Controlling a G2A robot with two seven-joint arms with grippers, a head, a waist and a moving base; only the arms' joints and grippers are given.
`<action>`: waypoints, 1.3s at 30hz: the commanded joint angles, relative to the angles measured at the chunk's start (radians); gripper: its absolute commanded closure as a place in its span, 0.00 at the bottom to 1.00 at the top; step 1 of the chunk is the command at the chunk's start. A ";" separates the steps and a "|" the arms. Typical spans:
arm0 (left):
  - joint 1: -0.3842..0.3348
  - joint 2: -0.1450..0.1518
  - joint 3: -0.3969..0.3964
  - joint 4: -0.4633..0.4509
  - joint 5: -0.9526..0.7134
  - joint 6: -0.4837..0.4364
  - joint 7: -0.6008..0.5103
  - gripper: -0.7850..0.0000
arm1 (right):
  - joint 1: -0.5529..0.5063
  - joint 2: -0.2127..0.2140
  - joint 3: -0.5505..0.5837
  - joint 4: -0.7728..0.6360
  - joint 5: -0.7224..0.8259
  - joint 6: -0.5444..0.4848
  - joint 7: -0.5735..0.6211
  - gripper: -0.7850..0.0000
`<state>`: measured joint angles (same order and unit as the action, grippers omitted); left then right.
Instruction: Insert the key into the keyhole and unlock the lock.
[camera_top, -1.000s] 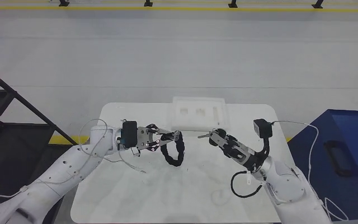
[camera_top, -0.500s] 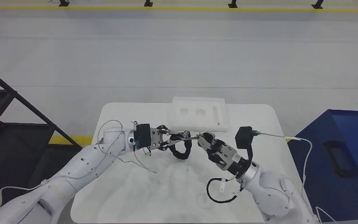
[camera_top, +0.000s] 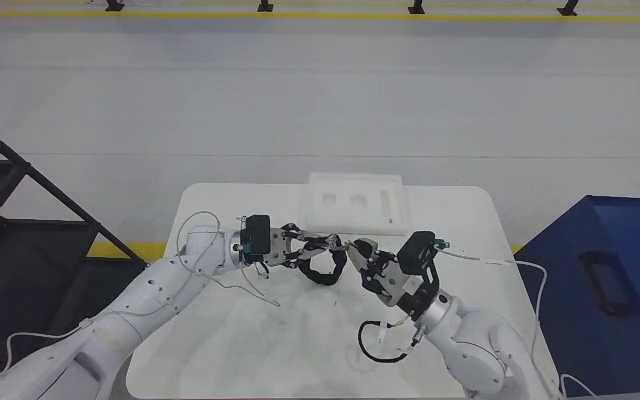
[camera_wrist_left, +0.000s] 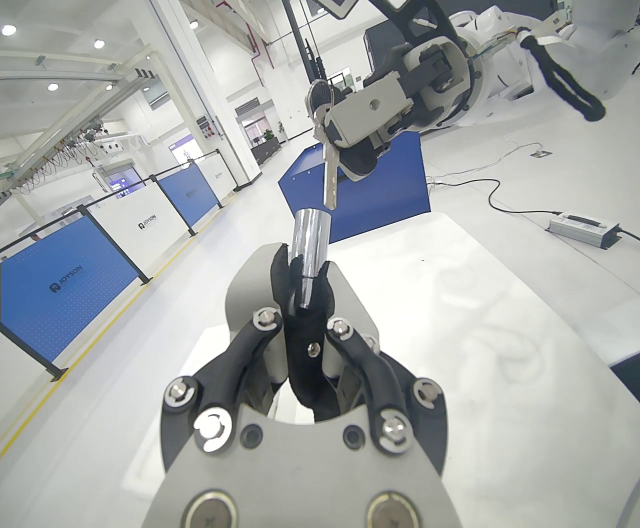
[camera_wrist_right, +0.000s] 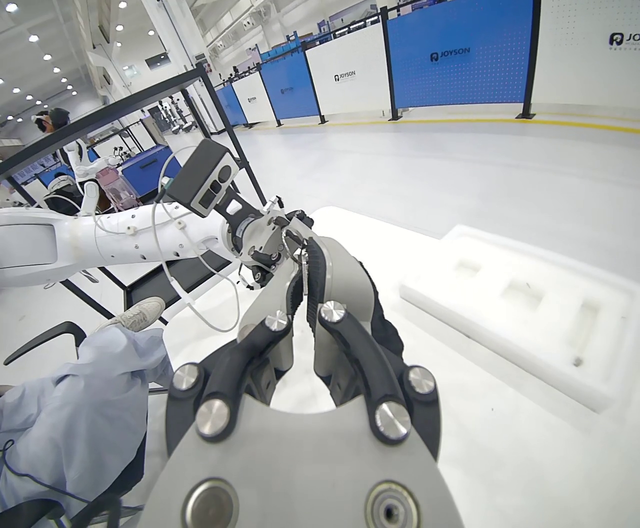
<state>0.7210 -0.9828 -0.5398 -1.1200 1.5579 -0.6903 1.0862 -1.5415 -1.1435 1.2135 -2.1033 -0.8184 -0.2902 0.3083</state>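
A short printed word beside a small logo is carried by a blue panel (camera_wrist_left: 67, 285) and a white panel (camera_wrist_left: 147, 220) in the background of the left wrist view. The same print is seen on a blue panel (camera_wrist_right: 450, 55) and a white panel (camera_wrist_right: 345, 77) in the background of the right wrist view.

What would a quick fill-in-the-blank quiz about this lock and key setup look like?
The left gripper is shut on the ____.
The right gripper is shut on the ____.
The white foam tray lies on the ____.
Missing words: lock; key; table.
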 joint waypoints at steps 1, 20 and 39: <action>0.001 -0.003 -0.002 0.003 0.006 -0.007 0.005 1.00 | 0.001 0.000 0.000 0.001 0.000 -0.006 -0.003 1.00; 0.013 -0.018 -0.031 0.007 0.037 -0.038 0.005 1.00 | 0.012 -0.002 0.004 0.024 -0.008 -0.006 -0.016 1.00; 0.028 -0.020 -0.047 -0.010 -0.004 -0.057 -0.014 1.00 | 0.030 -0.005 0.003 0.073 0.072 -0.057 -0.036 1.00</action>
<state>0.7474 -1.0029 -0.5861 -1.1294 1.5642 -0.7460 1.0741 -1.5121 -1.1482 1.2152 -2.0372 -0.7618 -0.3366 0.2786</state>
